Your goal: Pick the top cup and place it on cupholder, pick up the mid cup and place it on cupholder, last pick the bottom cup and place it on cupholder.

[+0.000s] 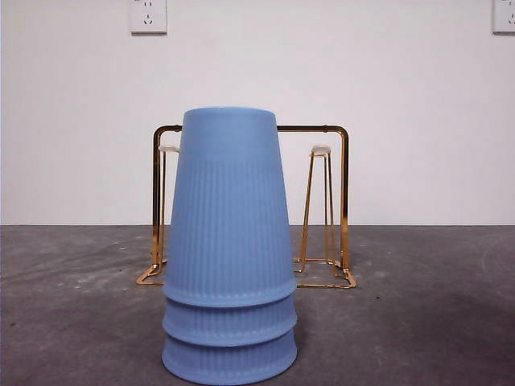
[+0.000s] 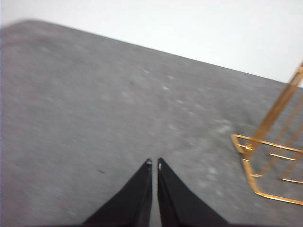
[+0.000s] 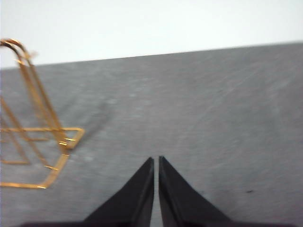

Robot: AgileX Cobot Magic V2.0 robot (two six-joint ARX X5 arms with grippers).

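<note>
Three ribbed blue plastic cups (image 1: 229, 265) stand nested upside down on the grey bench (image 1: 418, 305), with the one gold wire cupholder (image 1: 330, 209) behind them at twelve o'clock. They look light, slick and squeezable, so grip the top cup's ribbed wall gently. The left gripper (image 2: 154, 163) and right gripper (image 3: 156, 160) each hold nothing, jaws pressed together.

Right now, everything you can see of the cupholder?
The cupholder is a gold wire rack, metal by its shine, standing upright on the grey table behind the stack of blue cups, which hides its middle. Visible parts: a rectangular arched frame, slanted upright prongs with pale tips, and a flat wire base on the tabletop. No cup hangs on the prongs in view. Neither hand touches it; each wrist view catches only one end of it.
</note>
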